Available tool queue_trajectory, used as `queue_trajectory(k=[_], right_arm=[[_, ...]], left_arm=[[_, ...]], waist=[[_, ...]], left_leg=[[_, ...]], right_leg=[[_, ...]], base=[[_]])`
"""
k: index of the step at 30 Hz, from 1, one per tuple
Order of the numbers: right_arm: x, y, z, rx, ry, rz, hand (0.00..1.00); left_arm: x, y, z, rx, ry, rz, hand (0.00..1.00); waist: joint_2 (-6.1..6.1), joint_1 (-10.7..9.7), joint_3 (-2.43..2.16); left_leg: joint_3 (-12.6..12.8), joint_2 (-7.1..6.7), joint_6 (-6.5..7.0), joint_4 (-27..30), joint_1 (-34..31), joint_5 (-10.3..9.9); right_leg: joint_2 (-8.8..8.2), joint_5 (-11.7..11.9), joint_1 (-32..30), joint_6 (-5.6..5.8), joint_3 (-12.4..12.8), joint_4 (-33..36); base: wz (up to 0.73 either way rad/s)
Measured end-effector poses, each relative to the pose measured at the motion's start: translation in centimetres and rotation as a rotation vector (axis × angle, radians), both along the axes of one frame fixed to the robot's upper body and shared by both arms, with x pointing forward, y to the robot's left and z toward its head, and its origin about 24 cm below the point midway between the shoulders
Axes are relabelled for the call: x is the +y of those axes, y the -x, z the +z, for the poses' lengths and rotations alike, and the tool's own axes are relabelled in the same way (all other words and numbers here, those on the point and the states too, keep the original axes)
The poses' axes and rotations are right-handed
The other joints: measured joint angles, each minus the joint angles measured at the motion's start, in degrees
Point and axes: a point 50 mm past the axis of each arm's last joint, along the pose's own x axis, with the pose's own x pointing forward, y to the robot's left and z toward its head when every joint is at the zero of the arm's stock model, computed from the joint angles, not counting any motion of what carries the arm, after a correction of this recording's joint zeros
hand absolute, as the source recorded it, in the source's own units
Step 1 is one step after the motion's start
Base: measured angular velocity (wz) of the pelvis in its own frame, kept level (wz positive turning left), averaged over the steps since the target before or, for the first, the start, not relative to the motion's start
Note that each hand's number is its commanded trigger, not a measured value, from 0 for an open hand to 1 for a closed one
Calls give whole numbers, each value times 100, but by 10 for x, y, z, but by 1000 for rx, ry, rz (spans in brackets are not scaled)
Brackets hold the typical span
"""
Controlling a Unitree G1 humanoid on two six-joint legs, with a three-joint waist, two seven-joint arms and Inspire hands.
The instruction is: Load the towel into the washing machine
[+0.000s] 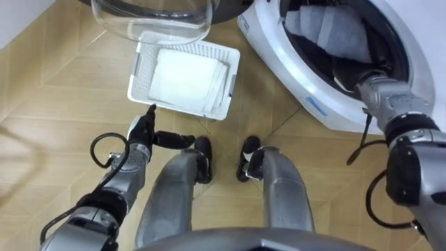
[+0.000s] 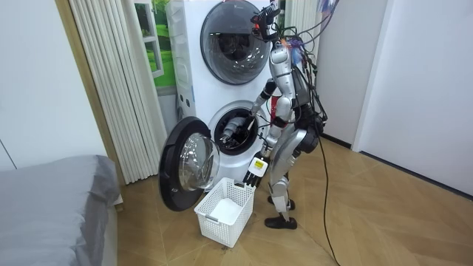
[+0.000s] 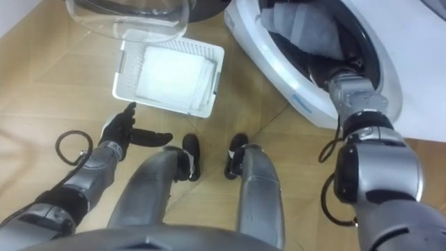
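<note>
A white folded towel (image 1: 185, 75) lies in a white plastic basket (image 1: 143, 59) on the floor in front of me. A grey towel (image 1: 326, 28) sits inside the open drum of the lower washing machine (image 1: 306, 84) on my right. My right arm reaches into that drum, and my right hand (image 1: 348, 72) is deep inside, just below the grey towel. My left hand (image 1: 146, 129) hangs near the basket's near edge with straight fingers, holding nothing. In the room view I stand beside the machine (image 2: 233, 133), with the basket (image 2: 222, 210) at my feet.
The machine's round glass door (image 1: 153, 17) stands swung open just beyond the basket. A second machine (image 2: 233, 41) is stacked above the lower one. A grey bed (image 2: 52, 203) is at the room view's left. Wooden floor (image 1: 56, 90) lies to my left.
</note>
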Motion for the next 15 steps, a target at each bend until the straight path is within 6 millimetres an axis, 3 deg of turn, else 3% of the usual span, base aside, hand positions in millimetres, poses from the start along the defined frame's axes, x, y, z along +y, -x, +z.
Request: queue_trajectory(k=[15], right_arm=[[-9,-5,12,121,-86,-156,0]], left_arm=[[-7,-11,9,-43,-73,-97,0]], waist=[[7,-51,-4]], left_leg=[[133,-66,140,22,-29,-66]], right_leg=[[-127,-39,-64,141,25,115]], base=[[0]])
